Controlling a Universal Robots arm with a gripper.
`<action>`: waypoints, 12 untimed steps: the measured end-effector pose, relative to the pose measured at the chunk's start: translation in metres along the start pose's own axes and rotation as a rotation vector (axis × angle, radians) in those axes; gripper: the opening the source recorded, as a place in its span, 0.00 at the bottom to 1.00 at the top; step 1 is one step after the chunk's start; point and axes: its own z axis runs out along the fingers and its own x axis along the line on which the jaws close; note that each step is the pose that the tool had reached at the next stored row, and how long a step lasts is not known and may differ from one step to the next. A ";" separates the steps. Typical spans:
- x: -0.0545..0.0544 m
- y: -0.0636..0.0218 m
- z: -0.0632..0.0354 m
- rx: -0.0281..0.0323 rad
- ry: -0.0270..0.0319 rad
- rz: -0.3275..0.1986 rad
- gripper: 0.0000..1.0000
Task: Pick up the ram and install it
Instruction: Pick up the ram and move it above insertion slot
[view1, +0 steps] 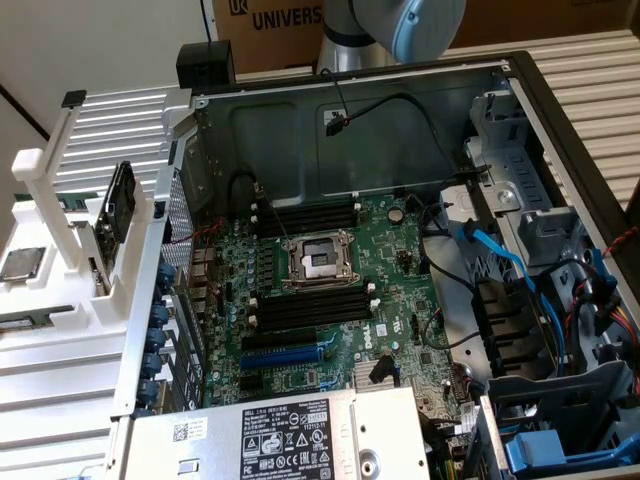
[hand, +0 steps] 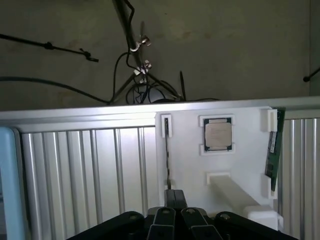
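Note:
The ram (hand: 272, 152) is a thin green board stick standing on edge in a white holder (hand: 240, 165), at its side edge. A second thin dark stick (hand: 166, 150) stands edge-on in another slot of that holder. My gripper (hand: 175, 196) hangs above the holder, near the closer end of the dark stick. Its black fingers are shut together and I see nothing between them. In the exterior view the open computer case shows the green motherboard (view1: 395, 255) with long black memory slots (view1: 305, 215) above and below the processor socket (view1: 320, 262).
A processor chip (hand: 218, 135) lies in the holder between the two sticks. In the exterior view a dark board (view1: 119, 200) leans in the white holder (view1: 45, 165) at the case's left. A blue slot (view1: 285, 352), cables (view1: 500, 255) and drive bays fill the case. The arm (view1: 400, 25) rises behind it.

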 end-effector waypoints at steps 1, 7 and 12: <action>0.002 -0.0005 0.0012 -0.0019 -0.0017 0.000 0.11; 0.008 -0.0056 0.0104 -0.0059 -0.0118 0.001 0.11; 0.014 -0.0135 0.0212 -0.0080 -0.0150 0.001 0.11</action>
